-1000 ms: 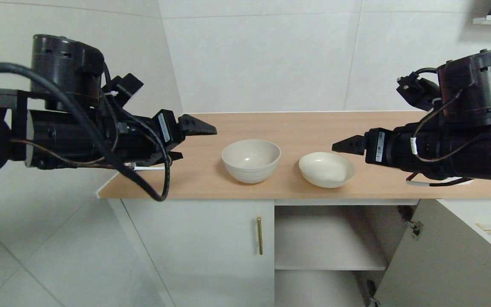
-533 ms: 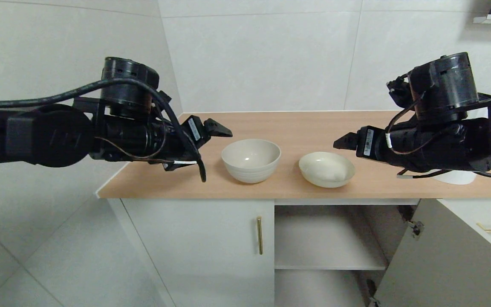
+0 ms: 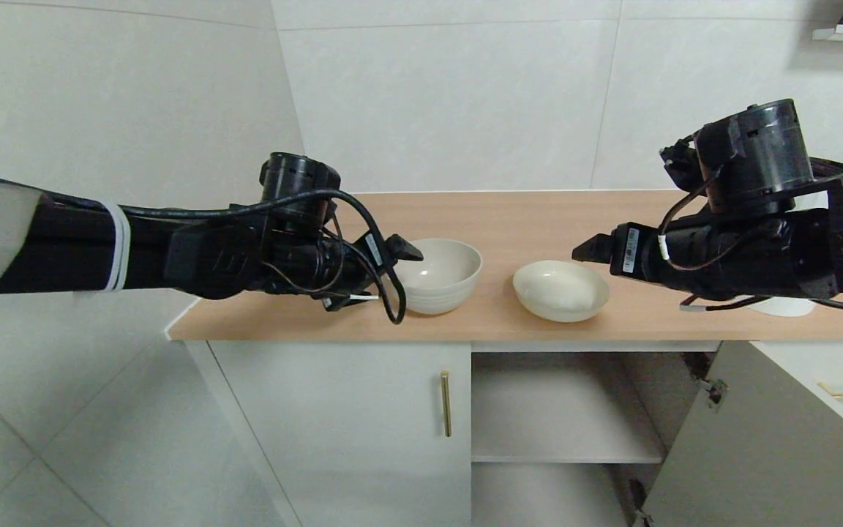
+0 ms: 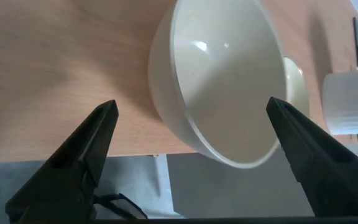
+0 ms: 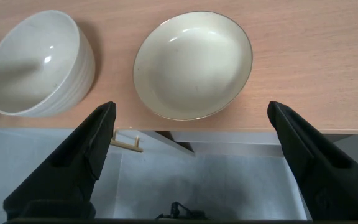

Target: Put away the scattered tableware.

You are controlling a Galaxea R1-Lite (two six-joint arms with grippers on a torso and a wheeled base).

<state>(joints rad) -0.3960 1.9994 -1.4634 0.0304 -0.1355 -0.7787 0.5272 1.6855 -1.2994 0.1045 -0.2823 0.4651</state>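
The left gripper (image 3: 401, 274), jaws wide, is at the left side of the bowl (image 3: 436, 278) on the counter (image 3: 509, 212). A close that lands off-centre could tip the bowl or skid it into the dish (image 3: 560, 290) just beside it, where the right gripper (image 3: 588, 255) hangs wide open. Over the last second the left arm has reached forward to the bowl, while the right gripper's tip has hardly shifted.

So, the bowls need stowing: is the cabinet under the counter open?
Open: the white cabinet door swings outward on the right, baring the white shelf inside.
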